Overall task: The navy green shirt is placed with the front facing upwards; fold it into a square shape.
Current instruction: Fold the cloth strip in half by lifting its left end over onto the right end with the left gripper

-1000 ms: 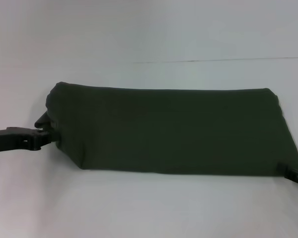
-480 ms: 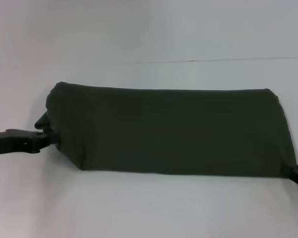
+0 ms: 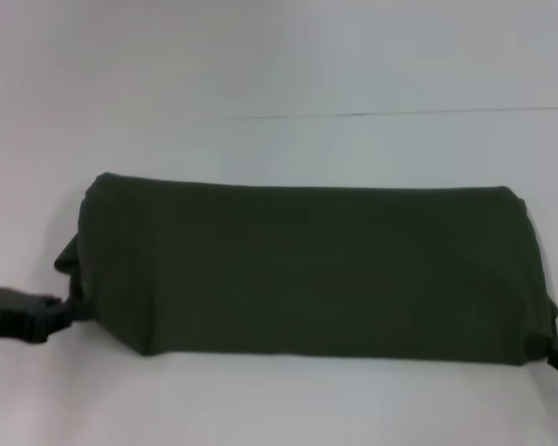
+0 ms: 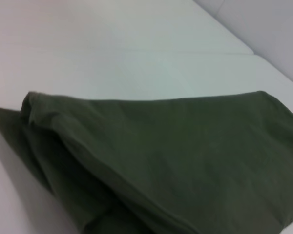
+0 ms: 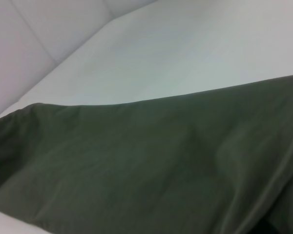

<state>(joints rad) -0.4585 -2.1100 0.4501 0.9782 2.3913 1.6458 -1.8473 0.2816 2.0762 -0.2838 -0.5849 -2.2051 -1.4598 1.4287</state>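
The navy green shirt (image 3: pixel 307 269) is lying across the middle of the white bench (image 3: pixel 279 74) as a long folded band, its plain side facing up with no lettering showing. Its far edge is running nearly straight from side to side, while the right end is slanting outward and the left end inward toward the near corners. The left tool (image 3: pixel 63 311) is sitting low at the shirt's near left corner, right against the cloth where a small bunched flap is sticking out; the dark fingers are merging with the dark fabric there, so I cannot tell whether they are pinching it or merely touching it. The right tool (image 3: pixel 556 351) is showing only as a sliver at the picture's edge, meeting the shirt's near right corner, and again I cannot tell how far apart its fingers are. From the left wrist, the shirt (image 4: pixel 176 161) is showing stacked layers at its end, with one rounded fold lying over another. From the right wrist, the shirt (image 5: pixel 151 165) is filling the lower part of the view, gently rippled, with the pale bench (image 5: pixel 185 53) stretching beyond it.
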